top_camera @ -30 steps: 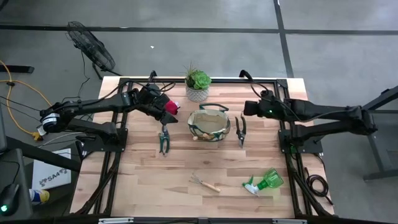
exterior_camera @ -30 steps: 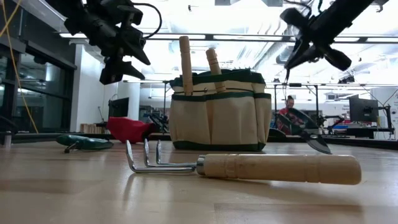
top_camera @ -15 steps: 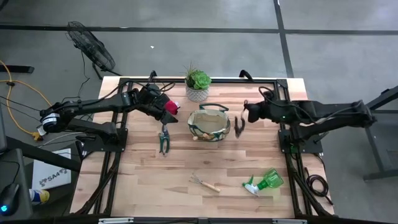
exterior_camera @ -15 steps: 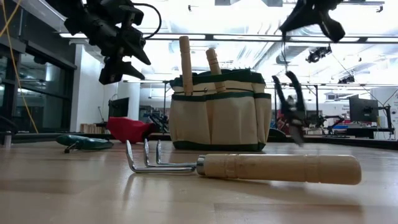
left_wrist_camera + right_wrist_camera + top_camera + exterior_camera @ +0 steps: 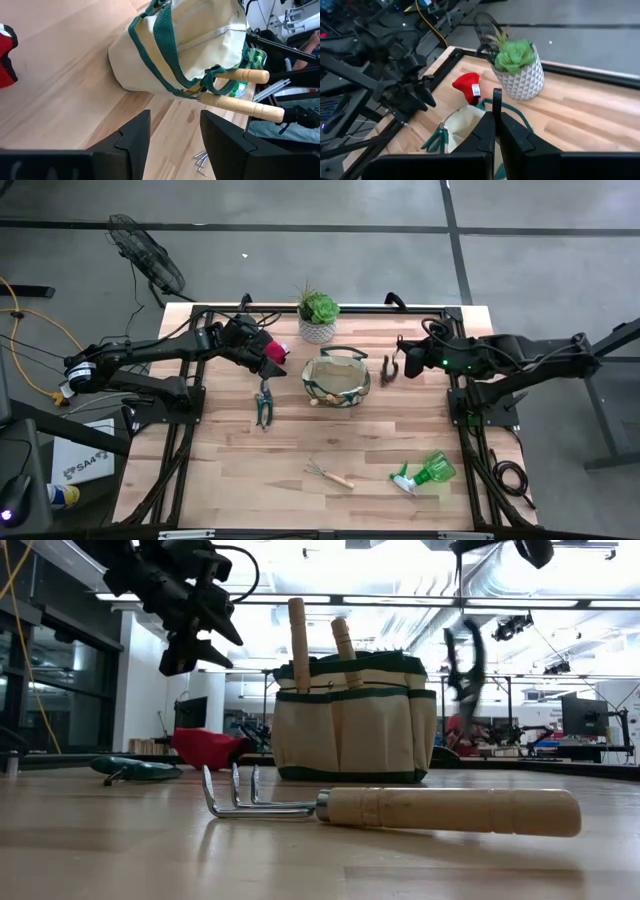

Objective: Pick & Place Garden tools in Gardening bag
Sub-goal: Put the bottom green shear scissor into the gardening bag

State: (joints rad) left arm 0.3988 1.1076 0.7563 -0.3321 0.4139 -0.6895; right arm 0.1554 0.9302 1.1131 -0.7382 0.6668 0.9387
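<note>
Beside the bag (image 5: 336,378), just off its rim, one pair of shears (image 5: 386,369) is held clenched in the right hand (image 5: 397,366), lifted clear of the table (image 5: 240,470). Two trowels (image 5: 298,630) are already stowed in the bag. Left to be packed are the glove (image 5: 274,352) just under the released left hand (image 5: 268,358), the other shears (image 5: 263,403) nearby, the rake (image 5: 329,474) and the spray bottle (image 5: 427,473), both well apart from either hand.

Layout of the table, seen from above.
The gardening bag (image 5: 336,379) stands near the centre with two trowels (image 5: 318,642) upright in it; the potted succulent (image 5: 318,318) behind it; the glove (image 5: 274,352) and one pair of shears (image 5: 263,402) to its left; a second pair of shears (image 5: 387,370) just beside its right rim; the hand rake (image 5: 329,473) and spray bottle (image 5: 427,472) toward the front edge, rake left of bottle.
</note>
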